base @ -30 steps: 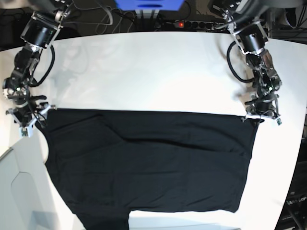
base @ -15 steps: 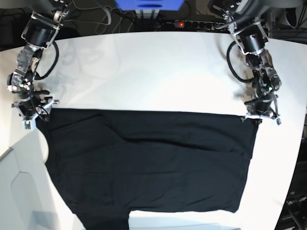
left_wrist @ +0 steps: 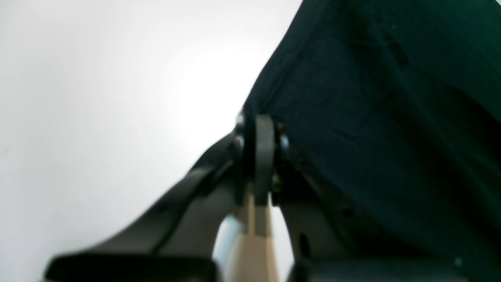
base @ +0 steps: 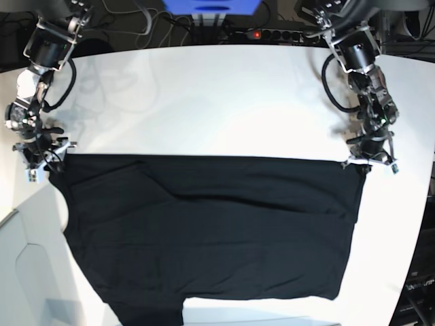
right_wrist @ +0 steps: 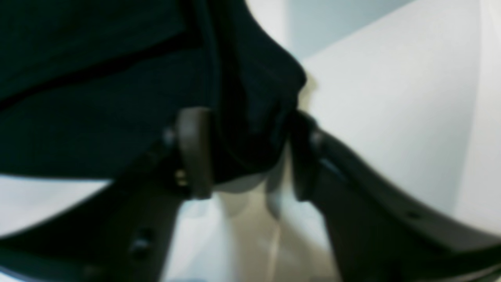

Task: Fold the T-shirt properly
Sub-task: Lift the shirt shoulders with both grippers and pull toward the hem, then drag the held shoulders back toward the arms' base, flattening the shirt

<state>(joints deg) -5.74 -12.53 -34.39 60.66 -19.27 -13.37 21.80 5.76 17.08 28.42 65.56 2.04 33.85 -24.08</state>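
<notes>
T-shirt (base: 211, 231), black, lies spread flat on the white table (base: 217, 102), plain side up, its far edge running straight across between the two arms; the near part lies on the table too, its left end running out of the bottom of the base view. Left gripper (base: 369, 163) sits at the far corner of the cloth on the base view's right; in the left wrist view its jaws are pressed tight together with the shirt's edge pinched between them, cloth (left_wrist: 383, 117) rising away from the fingertips (left_wrist: 263, 145). Right gripper (base: 42, 165) sits at the opposite far corner; in the right wrist view its jaws stand apart with a bunched fold of the shirt (right_wrist: 250, 102) between them, the pads (right_wrist: 193, 149) not yet clamped on it.
</notes>
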